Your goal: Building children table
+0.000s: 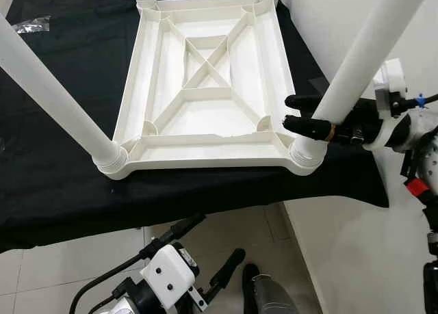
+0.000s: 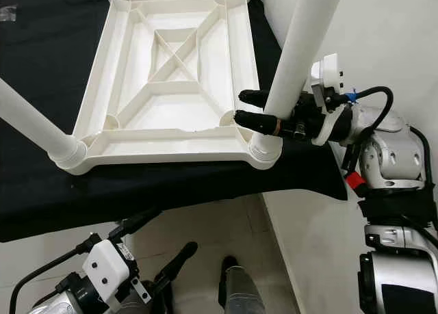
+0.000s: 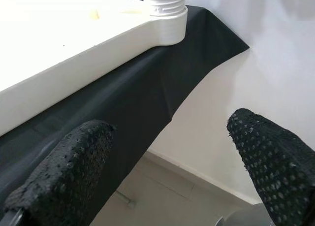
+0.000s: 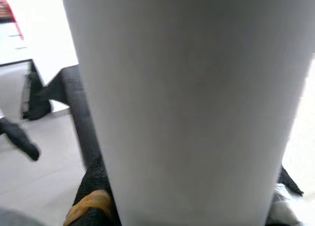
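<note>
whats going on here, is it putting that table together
Yes. A white plastic tabletop lies upside down on a black cloth. The right gripper has its jaws closed around the near right leg just above its corner socket. The other three corners have legs standing in them. The left gripper hangs open below the table edge, holding nothing.

The tabletop (image 1: 205,88) lies upside down on the cloth (image 1: 61,170). One leg (image 1: 369,50) stands in its near right corner, another leg (image 1: 48,88) in its near left corner.
</note>
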`<state>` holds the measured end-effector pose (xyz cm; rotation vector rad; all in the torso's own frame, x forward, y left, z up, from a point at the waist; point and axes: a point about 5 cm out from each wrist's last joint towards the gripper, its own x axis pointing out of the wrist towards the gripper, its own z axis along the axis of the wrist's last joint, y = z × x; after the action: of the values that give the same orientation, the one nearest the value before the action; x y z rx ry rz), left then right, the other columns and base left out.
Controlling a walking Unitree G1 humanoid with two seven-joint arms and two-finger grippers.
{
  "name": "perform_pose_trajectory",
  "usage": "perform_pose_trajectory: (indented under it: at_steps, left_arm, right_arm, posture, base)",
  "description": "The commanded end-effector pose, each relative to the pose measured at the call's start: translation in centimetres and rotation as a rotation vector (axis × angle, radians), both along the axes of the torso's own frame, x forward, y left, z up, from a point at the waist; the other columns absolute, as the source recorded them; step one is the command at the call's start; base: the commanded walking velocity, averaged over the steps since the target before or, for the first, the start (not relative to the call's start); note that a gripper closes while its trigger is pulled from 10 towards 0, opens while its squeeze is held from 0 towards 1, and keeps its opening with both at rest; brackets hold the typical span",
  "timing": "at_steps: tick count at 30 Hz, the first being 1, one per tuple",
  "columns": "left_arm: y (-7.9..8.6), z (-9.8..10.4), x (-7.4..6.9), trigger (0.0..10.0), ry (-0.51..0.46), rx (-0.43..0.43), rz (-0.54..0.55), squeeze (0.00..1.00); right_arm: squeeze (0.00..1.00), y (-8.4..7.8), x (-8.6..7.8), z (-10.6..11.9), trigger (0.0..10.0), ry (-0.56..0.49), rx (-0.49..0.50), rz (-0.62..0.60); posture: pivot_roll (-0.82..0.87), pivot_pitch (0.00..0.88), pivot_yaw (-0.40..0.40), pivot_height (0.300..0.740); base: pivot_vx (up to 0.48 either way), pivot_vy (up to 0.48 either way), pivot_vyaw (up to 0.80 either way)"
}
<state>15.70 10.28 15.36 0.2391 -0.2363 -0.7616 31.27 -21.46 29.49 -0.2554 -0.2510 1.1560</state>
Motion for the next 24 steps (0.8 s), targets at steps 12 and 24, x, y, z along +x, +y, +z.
perform_pose_trajectory:
  at_steps: [12,24]
  left_arm:
    - [0.4,-0.1,-0.3,10.0,-0.01,0.019,0.02,0.0]
    - [0.3,-0.3,0.0,10.0,-0.014,0.021,0.017,0.0]
  right_arm:
    - [0.0,12.4,-2.7,-11.3,0.0,0.329,0.144,-0.792]
    - [0.0,14.9,-3.1,-9.1,10.0,0.342,0.225,-0.734]
  posture:
    - [0.03,0.348,-0.015,0.74]
    - [0.01,0.349,-0.018,0.74]
  base:
    - [0.0,0.0,0.0]
    - [0.0,0.0,0.0]
